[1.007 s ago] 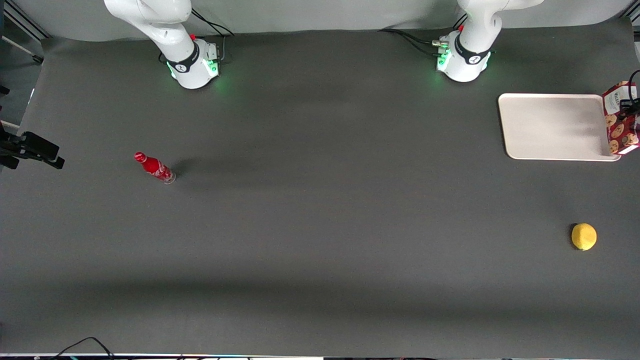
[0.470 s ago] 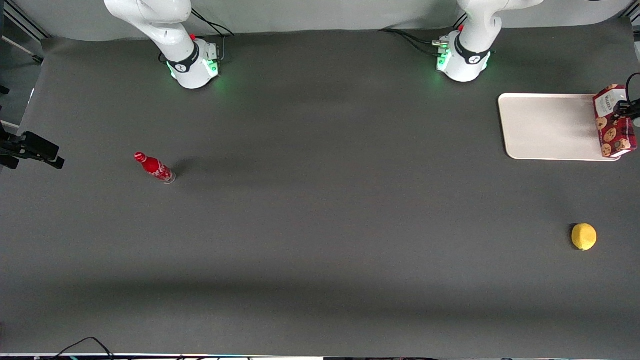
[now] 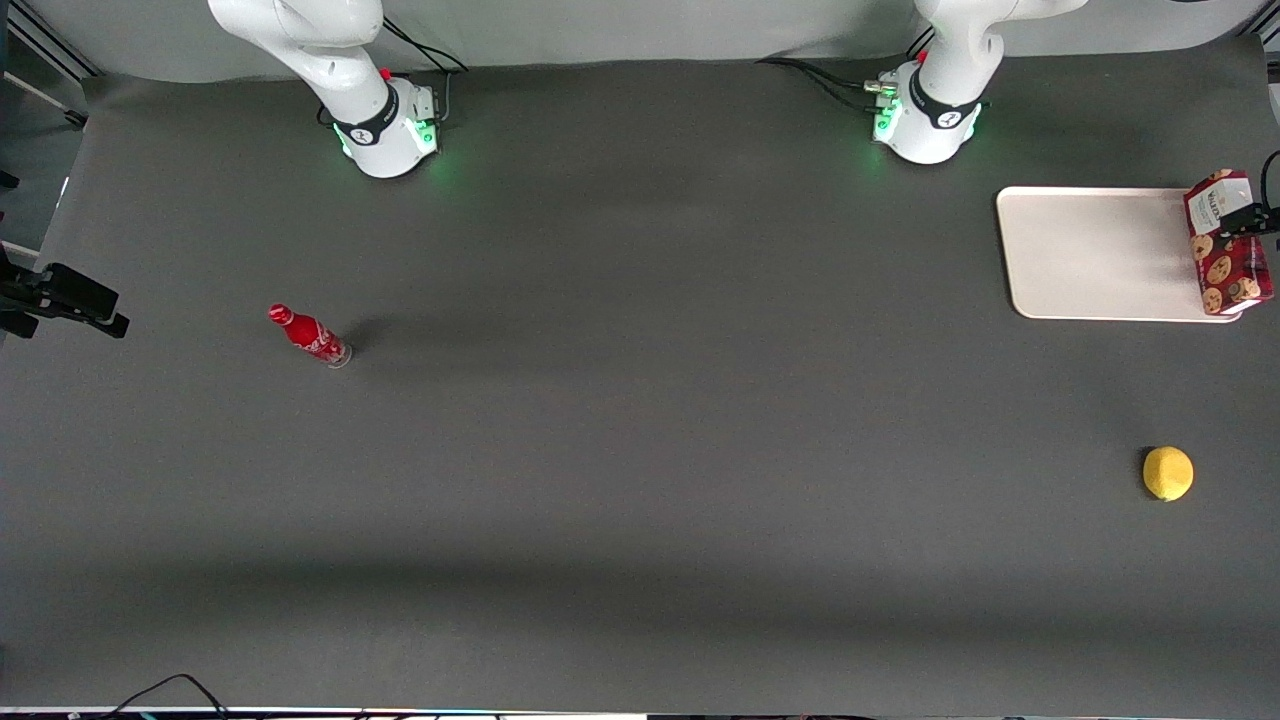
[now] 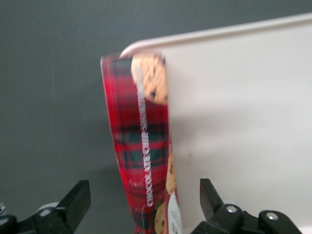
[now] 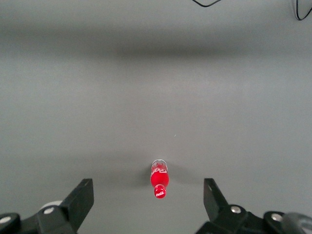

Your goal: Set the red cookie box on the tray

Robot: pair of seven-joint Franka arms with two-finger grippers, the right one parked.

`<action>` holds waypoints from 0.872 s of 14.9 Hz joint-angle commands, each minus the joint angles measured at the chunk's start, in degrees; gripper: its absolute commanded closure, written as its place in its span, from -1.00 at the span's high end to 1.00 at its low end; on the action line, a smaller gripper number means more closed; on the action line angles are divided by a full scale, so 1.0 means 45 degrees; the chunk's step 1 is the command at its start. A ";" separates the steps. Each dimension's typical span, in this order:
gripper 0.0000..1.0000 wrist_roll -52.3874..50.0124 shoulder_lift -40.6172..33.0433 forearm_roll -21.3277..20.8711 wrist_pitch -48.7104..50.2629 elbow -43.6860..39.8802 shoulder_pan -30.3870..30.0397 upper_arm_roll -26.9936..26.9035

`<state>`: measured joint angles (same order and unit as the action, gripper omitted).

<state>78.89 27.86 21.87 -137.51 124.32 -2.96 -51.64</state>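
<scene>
Dark-red plaid marks the red cookie box [image 3: 1228, 243], which I see at the tray's [image 3: 1100, 255] edge toward the working arm's end of the desk [image 3: 640, 450], lying along that edge with its white label end farther from the front camera. From the wrist camera, the red cookie box [image 4: 144, 151] runs along the rim of the tray [image 4: 243, 122], one end at a rounded corner, partly over the tray and partly over the dark desk. My pincer [image 4: 144, 204] straddles the box with its fingers [image 4: 75, 200] spread wide, clear gaps showing on both sides, so it grips nothing. In the front view the pincer [image 3: 1255, 218] sits at the box's label end. A yellow lemon [image 3: 1168, 473] lies nearer the front camera, well apart from the tray. A small red bottle [image 3: 309, 336] lies toward the parked arm's end of the desk.
</scene>
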 commanded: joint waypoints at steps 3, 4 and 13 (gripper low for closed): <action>1.00 -0.0830 -0.0175 -0.0074 0.4923 -0.4181 0.0091 -0.0321; 1.00 -0.1258 -0.0234 -0.0192 0.5977 -0.5195 0.0091 -0.0418; 1.00 -0.7989 -0.1910 -0.1577 1.5020 -1.3929 0.0540 0.1820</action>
<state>54.46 21.35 17.69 -79.99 71.47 -0.82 -48.99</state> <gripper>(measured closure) 0.000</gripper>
